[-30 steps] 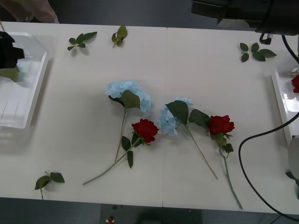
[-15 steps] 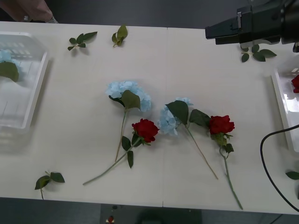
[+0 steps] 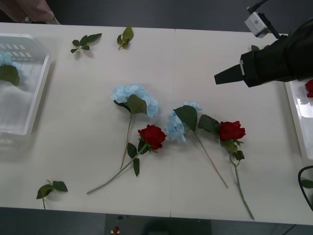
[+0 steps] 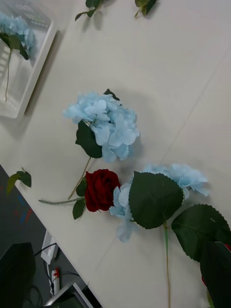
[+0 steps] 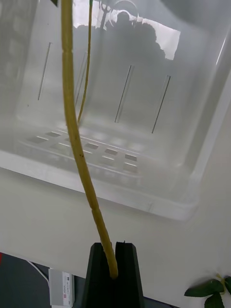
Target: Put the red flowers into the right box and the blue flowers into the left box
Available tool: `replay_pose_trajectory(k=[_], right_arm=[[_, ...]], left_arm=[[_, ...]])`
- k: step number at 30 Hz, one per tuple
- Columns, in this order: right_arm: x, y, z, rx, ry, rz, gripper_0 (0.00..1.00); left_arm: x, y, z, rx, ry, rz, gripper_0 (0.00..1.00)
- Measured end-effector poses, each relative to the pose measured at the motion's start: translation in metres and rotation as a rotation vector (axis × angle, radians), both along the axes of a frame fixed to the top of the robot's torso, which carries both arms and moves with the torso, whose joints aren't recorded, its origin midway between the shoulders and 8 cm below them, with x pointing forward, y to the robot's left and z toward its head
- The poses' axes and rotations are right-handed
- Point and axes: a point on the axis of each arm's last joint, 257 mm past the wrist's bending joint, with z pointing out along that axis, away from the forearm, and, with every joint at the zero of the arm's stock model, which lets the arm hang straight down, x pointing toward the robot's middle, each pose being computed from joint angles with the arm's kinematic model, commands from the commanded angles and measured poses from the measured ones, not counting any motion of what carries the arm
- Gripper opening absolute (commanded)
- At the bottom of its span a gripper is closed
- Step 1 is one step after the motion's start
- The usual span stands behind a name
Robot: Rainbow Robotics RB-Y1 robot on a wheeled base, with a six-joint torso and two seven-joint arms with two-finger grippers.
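Observation:
Two blue flowers (image 3: 134,98) (image 3: 177,125) and two red flowers (image 3: 152,135) (image 3: 231,130) lie mid-table. They also show in the right wrist view, as blue flowers (image 4: 103,120) (image 4: 180,175) and one red flower (image 4: 101,189). My right gripper (image 3: 220,77) hovers open above the table, up and right of them, with a black finger (image 4: 216,274) at each bottom corner of its wrist view. The left box (image 3: 34,98) holds a blue flower (image 3: 6,66). My left gripper (image 5: 115,248) is shut on a yellow-green stem (image 5: 77,144) that runs up into the left box (image 5: 144,202). The right box (image 3: 297,112) holds a red flower (image 3: 309,87).
Loose leaf sprigs lie at the back left (image 3: 84,41), the back middle (image 3: 124,36), the front left (image 3: 52,188) and the front right edge (image 3: 306,183). Bare tabletop lies between the boxes and the flowers.
My right arm has swung from the back right corner down and inward over the table. My left gripper, over the left box one second ago, has left the front view.

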Motion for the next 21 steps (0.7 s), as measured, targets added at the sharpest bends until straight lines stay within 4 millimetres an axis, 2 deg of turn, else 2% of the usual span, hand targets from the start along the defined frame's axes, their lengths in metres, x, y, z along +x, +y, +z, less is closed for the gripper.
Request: replay_pose_trajectory(k=[6,9,12,13,17,18,21], right_arm=[[-0.019,-0.018,-0.023,-0.065,0.016,-0.056,1.0],[-0.027,-0.027,-0.04,-0.124,0.019,-0.071,1.0],[-0.035,-0.033,-0.058,-0.183,0.033,-0.074,1.0],[-0.037,-0.035,-0.064,-0.204,0.035,-0.076,1.0],[-0.046,-0.044,-0.088,-0.284,0.049,-0.084,1.0],[-0.048,-0.046,-0.094,-0.3,0.056,-0.088,1.0],[-0.054,-0.054,-0.11,-0.327,0.088,-0.114,1.0]], left_arm=[[-0.004,0.002,-0.01,0.001,0.018,0.005,0.0],[0.001,0.006,-0.011,0.003,-0.027,0.007,0.0],[-0.004,0.011,-0.019,0.006,-0.044,0.015,0.02],[-0.007,0.013,-0.022,0.007,-0.044,0.019,0.06],[-0.016,0.017,-0.031,0.007,-0.029,0.028,0.47],[-0.016,0.017,-0.032,0.006,-0.029,0.029,0.58],[-0.011,0.017,-0.029,0.01,-0.053,0.019,0.85]])
